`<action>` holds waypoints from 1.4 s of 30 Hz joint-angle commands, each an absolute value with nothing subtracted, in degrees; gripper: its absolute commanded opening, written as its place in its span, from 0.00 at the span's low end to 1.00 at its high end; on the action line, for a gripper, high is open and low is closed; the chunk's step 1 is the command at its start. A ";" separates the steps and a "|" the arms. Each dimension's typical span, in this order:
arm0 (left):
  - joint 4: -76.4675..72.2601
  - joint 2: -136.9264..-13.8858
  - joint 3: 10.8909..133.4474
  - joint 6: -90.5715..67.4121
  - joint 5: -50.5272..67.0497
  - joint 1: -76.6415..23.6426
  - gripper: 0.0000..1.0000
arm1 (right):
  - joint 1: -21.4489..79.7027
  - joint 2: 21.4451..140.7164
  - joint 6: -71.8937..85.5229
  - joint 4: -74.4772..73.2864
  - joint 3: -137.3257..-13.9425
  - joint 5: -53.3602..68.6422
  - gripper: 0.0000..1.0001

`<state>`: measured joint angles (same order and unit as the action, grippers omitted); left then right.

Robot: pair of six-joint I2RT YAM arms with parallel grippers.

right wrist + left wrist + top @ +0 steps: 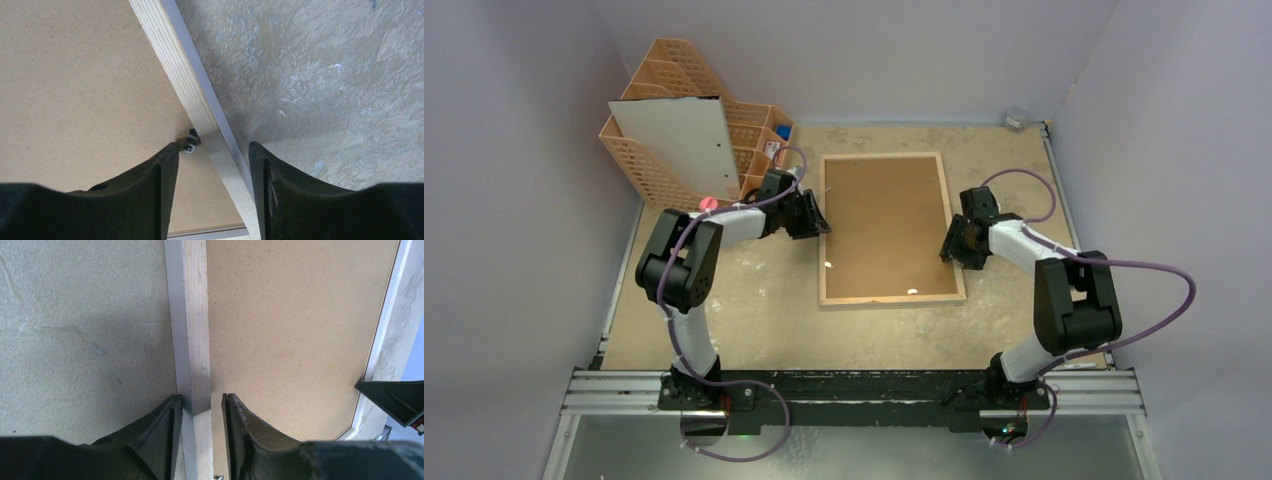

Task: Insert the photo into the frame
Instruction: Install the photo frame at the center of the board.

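The jaws of the left gripper (200, 400) stand narrow, one finger on each side of the frame's left rail. From its own camera I can't tell whether they actually pinch the wood or only sit close to it. The jaws of the right gripper (212, 147) straddle the opposite rail with clear daylight on both sides, so they hold nothing.

The frame (884, 156) lies back-up in the middle of the desk (754, 320), with the brown backing board (886, 225) filling its rear. The photo's printed face shows nowhere. A white sheet (672, 140) leans in the peach organiser (649, 175) at the far left, and it may or may not be the print's reverse.

From where I stand, the step looks like taking the frame by its two long rails so that it can be handled. To do it well, I'd have each pair of jaws close squarely on the wood, with the rail centred between the fingers and not caught on one tip. The right gripper sits nearer the frame's front edge than the left one, which could make any lift uneven (a lopsided hold would twist it). The right side needs care: a small metal clip (191, 142) sits just inside that rail, close to the inner finger, and closing onto it could spoil the grip. A gentle squeeze should do, and both sides should rise together.
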<state>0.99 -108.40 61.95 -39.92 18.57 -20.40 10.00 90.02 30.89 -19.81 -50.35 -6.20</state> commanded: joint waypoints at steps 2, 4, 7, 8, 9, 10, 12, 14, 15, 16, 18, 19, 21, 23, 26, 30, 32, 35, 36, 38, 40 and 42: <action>-1.58 -107.66 61.48 -40.88 20.39 -21.88 0.37 | 10.07 92.15 33.05 -19.86 -50.39 -6.50 0.52; -1.56 -107.67 61.44 -40.87 20.39 -21.86 0.37 | 10.02 91.95 33.19 -19.78 -49.87 -6.47 0.46; -1.49 -107.80 61.35 -40.83 20.48 -21.88 0.37 | 10.02 91.76 33.41 -19.78 -49.03 -6.51 0.40; -1.49 -107.86 61.40 -40.79 20.56 -21.86 0.37 | 10.02 91.77 33.47 -19.78 -48.84 -6.49 0.39; -1.57 -107.93 61.43 -40.80 20.57 -21.87 0.37 | 10.02 91.80 33.55 -19.75 -48.64 -6.50 0.39; -1.58 -107.95 61.44 -40.78 20.57 -21.88 0.37 | 9.94 91.73 33.85 -19.72 -48.49 -6.57 0.38; -1.67 -108.09 61.44 -40.78 20.72 -21.88 0.37 | 9.93 91.67 34.16 -19.53 -48.29 -6.59 0.36; -1.67 -108.29 61.52 -40.79 20.82 -21.88 0.37 | 9.93 91.67 34.51 -19.43 -48.04 -6.66 0.36; -1.67 -108.28 61.52 -40.78 20.91 -21.88 0.37 | 9.93 91.79 34.68 -19.35 -47.96 -6.80 0.37; -1.67 -108.36 61.52 -40.78 20.93 -21.88 0.37 | 9.92 91.90 34.78 -19.29 -47.91 -6.91 0.41; -1.67 -108.45 61.57 -40.70 20.96 -21.88 0.37 | 9.89 91.98 35.15 -18.87 -47.75 -6.99 0.47; -1.67 -108.46 61.61 -40.69 21.00 -21.88 0.37 | 9.78 92.02 35.30 -18.71 -47.73 -7.07 0.48; -1.52 -108.57 61.69 -40.52 21.08 -21.88 0.37 | 9.79 92.19 35.70 -18.41 -47.67 -7.18 0.50; -1.37 -108.63 61.83 -40.36 21.09 -21.88 0.37 | 9.83 92.41 36.19 -18.26 -47.56 -7.50 0.52; -1.23 -108.72 61.95 -40.25 21.15 -21.88 0.37 | 9.79 92.70 36.73 -17.99 -47.53 -7.82 0.54; -1.06 -108.87 61.96 -40.01 21.27 -21.88 0.37 | 9.80 92.44 37.57 -17.46 -47.63 -7.61 0.59; -0.93 -108.90 62.08 -39.91 21.36 -21.88 0.37 | 9.77 92.37 37.69 -17.61 -47.73 -7.52 0.57; -0.88 -108.98 62.23 -39.82 21.48 -21.88 0.37 | 9.76 92.08 37.84 -17.91 -47.52 -7.69 0.48; -0.85 -109.06 62.23 -39.81 21.49 -21.88 0.37 | 9.73 91.98 37.75 -18.00 -47.35 -7.65 0.45; -0.88 -109.20 62.32 -39.81 21.60 -21.88 0.37 | 9.69 91.58 37.53 -18.10 -47.01 -7.33 0.41; -0.94 -109.37 62.44 -39.89 21.68 -21.88 0.37 | 9.67 91.26 37.30 -18.11 -46.58 -7.06 0.38; -1.13 -109.50 62.40 -40.00 21.86 -21.88 0.37 | 9.67 91.00 37.05 -17.95 -46.27 -6.66 0.35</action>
<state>0.97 -108.64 61.91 -39.86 18.61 -20.40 9.21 89.95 37.08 -15.97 -49.06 -6.50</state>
